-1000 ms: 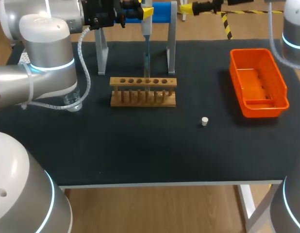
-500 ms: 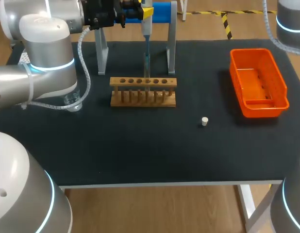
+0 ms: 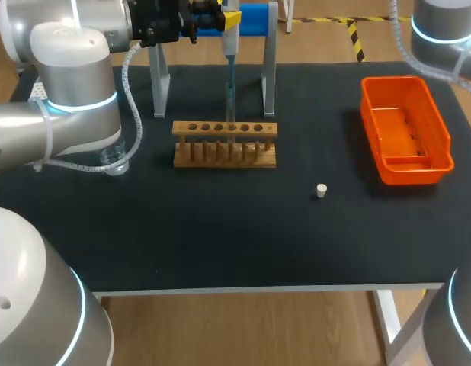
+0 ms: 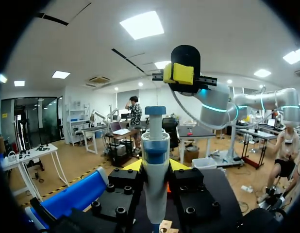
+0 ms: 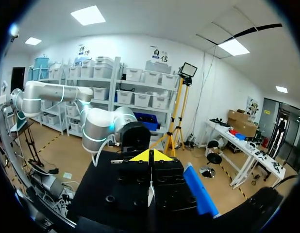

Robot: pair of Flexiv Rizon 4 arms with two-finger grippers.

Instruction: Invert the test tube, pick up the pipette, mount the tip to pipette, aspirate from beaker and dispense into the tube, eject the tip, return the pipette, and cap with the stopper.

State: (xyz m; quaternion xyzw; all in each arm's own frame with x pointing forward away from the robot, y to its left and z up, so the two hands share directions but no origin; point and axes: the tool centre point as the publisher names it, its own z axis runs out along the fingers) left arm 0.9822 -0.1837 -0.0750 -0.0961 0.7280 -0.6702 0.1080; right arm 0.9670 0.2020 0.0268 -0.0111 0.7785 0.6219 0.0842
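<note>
Your left fingers gripped the pipette, likely dispensing into the tube; right fingers closed, empty. Ejecting the tip was next.

Black table top; wood floor under it, yellow-black tape behind; white walls; shelves with white bins; white ceiling with panel lights.

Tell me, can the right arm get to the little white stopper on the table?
Probably yes. The stopper lies alone on the black table, apart from the orange bin and the wooden rack, so nothing blocks the right arm.
</note>
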